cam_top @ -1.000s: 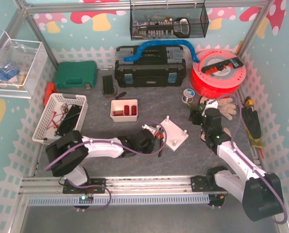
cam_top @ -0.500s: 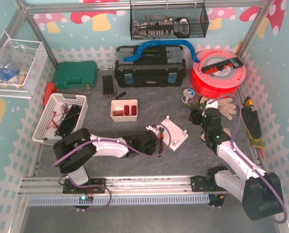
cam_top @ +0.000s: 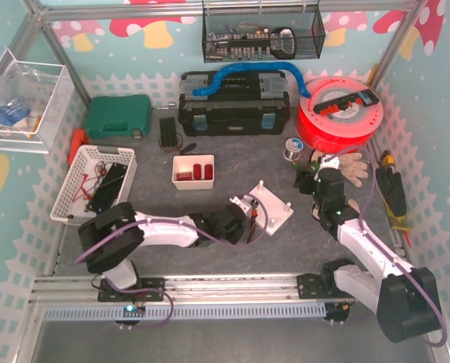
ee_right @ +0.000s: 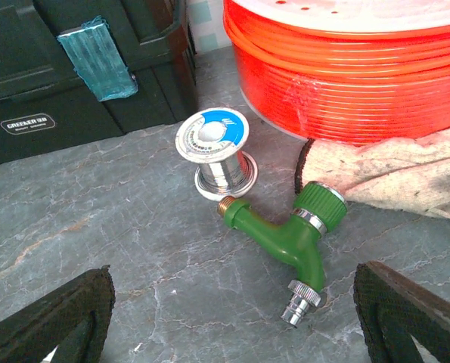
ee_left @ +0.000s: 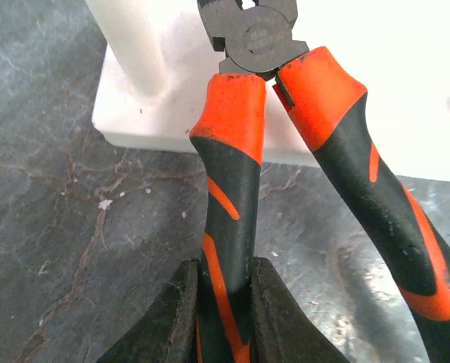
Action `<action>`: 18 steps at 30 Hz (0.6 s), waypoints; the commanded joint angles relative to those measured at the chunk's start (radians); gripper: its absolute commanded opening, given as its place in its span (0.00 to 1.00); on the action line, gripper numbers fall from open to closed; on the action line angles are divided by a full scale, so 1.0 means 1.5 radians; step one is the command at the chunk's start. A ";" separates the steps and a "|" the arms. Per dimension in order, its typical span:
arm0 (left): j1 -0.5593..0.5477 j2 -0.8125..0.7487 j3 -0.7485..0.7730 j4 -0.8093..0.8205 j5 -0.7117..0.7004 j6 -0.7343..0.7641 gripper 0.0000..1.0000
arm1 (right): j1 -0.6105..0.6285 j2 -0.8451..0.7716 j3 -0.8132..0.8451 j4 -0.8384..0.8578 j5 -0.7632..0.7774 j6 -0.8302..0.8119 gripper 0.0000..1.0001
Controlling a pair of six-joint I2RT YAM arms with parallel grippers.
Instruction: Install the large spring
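The left hand point(ee_left: 225, 306) is clenched on one handle of a pair of orange-and-black pliers point(ee_left: 232, 189); its two fingers point(ee_left: 181, 318) press that handle from either side, while the other handle stands free to the right. The pliers' head reaches over the edge of a white block point(ee_left: 406, 91) lying on the bench point(ee_left: 58, 212), close beside one upright peg point(ee_left: 138, 45) on that block. Whether the pliers' nose grips anything cannot be told, since it runs out of the wrist picture.

Red springs, larger ones among them, lie in a small white box on the bench, and none can be made out on the block's pegs, so the job looks to be at an early stage: a tool is in hand at the block, and the spring is not seen fitted.

Well apart on the other side, the right hand point(ee_right: 232, 318) hangs released and holds nothing, above a green tap point(ee_right: 285, 234), a spool of solder wire point(ee_right: 218, 155), a glove point(ee_right: 391, 170) and an orange reel point(ee_right: 346, 68).
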 commanded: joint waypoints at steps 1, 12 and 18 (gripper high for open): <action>-0.010 -0.067 -0.006 0.038 0.001 0.021 0.00 | 0.000 0.003 -0.006 0.012 0.010 0.009 0.87; 0.003 -0.294 -0.062 0.004 -0.154 -0.097 0.00 | 0.000 0.002 -0.004 0.009 0.003 0.013 0.87; 0.072 -0.453 -0.116 -0.106 -0.240 -0.244 0.00 | 0.000 0.001 -0.004 0.009 -0.001 0.015 0.87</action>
